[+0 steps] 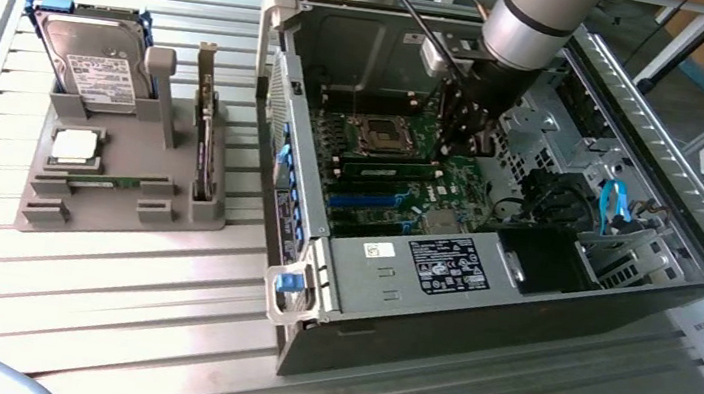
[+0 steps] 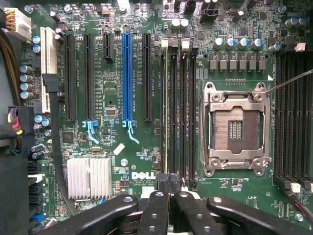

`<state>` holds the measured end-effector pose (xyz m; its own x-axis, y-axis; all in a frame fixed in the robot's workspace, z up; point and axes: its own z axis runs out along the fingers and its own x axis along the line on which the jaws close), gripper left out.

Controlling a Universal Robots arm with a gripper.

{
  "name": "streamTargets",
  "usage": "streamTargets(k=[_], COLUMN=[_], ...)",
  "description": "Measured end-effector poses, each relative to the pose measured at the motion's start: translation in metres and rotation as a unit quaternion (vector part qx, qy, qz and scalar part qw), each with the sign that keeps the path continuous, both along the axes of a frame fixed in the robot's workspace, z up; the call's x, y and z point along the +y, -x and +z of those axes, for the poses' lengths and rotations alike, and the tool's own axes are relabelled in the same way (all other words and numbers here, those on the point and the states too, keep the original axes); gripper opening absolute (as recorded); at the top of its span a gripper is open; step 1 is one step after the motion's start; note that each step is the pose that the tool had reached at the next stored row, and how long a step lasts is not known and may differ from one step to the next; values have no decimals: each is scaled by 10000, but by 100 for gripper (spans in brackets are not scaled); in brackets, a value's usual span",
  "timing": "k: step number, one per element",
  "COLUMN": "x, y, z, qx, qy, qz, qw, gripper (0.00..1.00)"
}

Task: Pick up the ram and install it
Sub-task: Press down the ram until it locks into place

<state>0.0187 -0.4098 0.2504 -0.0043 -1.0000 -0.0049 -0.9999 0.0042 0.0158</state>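
My gripper (image 2: 169, 188) is clenched, fingers (image 2: 157, 215) pinched together right over the end of the ram (image 2: 166, 112), which stands on edge in its slot beside the empty socket (image 2: 236, 128); I'm not pinching it, at most just pressing. To seat it well, I judge I should push straight down, evenly, keeping the thin stick square to the slot. The board (image 2: 122, 73) is matte green, slots glossy black, socket frame bright metal. A second stick lies in the grey tray (image 1: 122, 204).
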Motion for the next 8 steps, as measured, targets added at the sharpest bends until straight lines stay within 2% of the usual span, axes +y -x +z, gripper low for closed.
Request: streamTargets(k=[8], x=[0], y=[0], z=[-36], qx=[0], qy=[0], qz=[0], qw=[10000], gripper=[10])
